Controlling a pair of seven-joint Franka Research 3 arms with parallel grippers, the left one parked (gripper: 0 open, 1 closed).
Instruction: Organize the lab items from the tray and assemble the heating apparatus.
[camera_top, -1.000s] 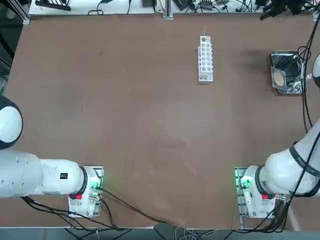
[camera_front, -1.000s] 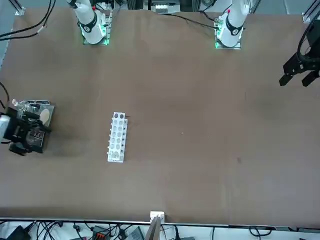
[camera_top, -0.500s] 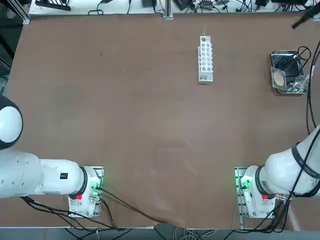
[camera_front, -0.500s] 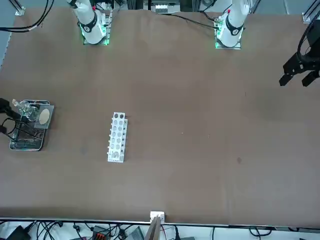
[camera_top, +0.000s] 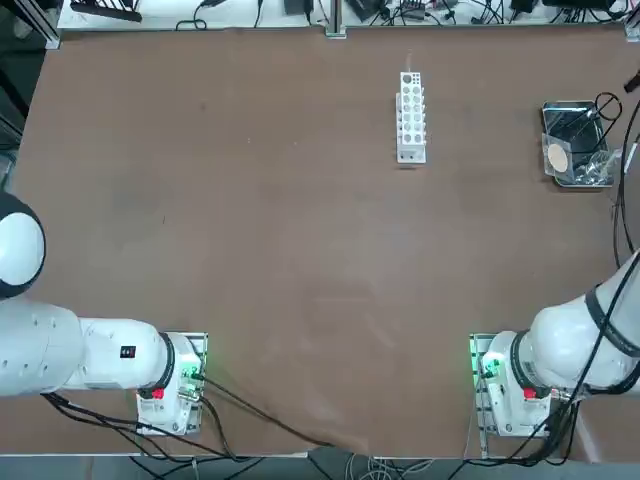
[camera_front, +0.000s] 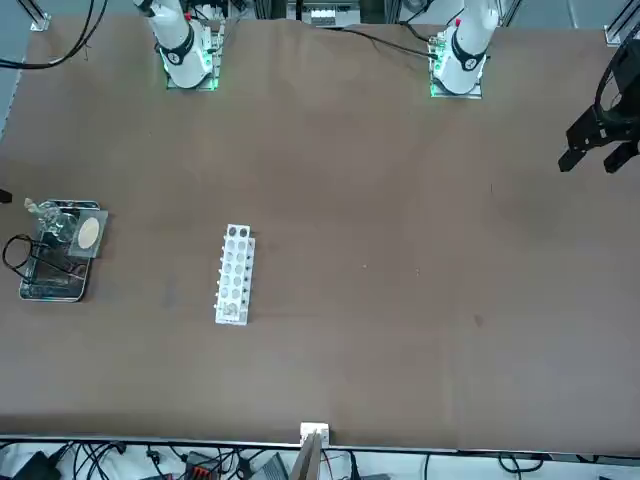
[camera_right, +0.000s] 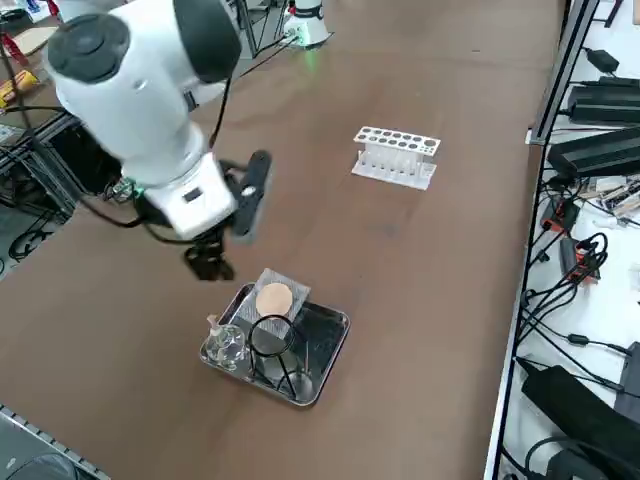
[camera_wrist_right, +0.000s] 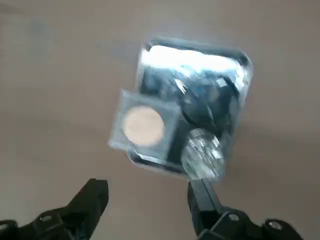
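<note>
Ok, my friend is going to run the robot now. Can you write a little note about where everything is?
Right gripper: open, empty, hanging in the air beside the tray, touching nothing.
In the tray: glass burner, wire stand; the mesh with the tan centre leans on its rim.
White rack: stands apart on the table, holes look empty.
Done: nothing taken out yet.
Left: unload the tray, then build the heater.

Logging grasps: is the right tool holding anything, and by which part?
Nothing is held. The right tool hangs open and empty above the table beside the tray; burner, stand and mesh lie inside.
</note>
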